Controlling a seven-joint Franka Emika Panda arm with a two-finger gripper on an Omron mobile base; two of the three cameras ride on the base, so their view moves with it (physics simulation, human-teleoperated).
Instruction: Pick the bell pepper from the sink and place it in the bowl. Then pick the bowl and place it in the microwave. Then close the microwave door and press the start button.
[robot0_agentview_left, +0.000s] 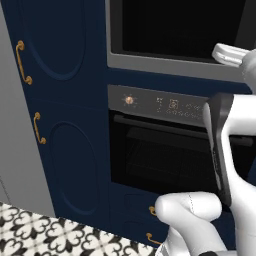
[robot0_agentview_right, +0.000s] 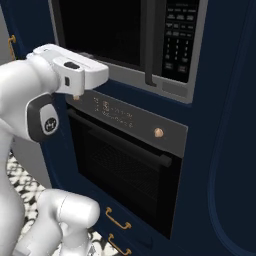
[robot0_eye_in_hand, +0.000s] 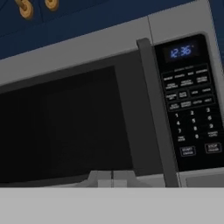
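The microwave (robot0_eye_in_hand: 131, 48) is built into navy cabinets, and its door (robot0_eye_in_hand: 65, 122) of black glass is closed against the grey frame. A vertical grey handle (robot0_eye_in_hand: 153, 109) runs beside the keypad panel (robot0_eye_in_hand: 188, 100), which shows a lit clock. Two small buttons (robot0_eye_in_hand: 187, 151) sit at the panel's bottom, their labels too blurred to read. My gripper (robot0_eye_in_hand: 112, 178) is shut on nothing, just in front of the door's lower edge. From the right base view my hand (robot0_agentview_right: 75, 70) hangs level with the microwave's bottom frame (robot0_agentview_right: 125, 75). The bell pepper, bowl and sink are out of view.
Below the microwave is a black oven (robot0_agentview_right: 125, 170) with a gold knob (robot0_agentview_left: 129, 100), a touch strip and a bar handle (robot0_agentview_right: 120, 137). Navy cupboard doors with gold handles (robot0_agentview_left: 21, 62) stand to the left. Patterned floor tiles (robot0_agentview_left: 40, 232) lie below.
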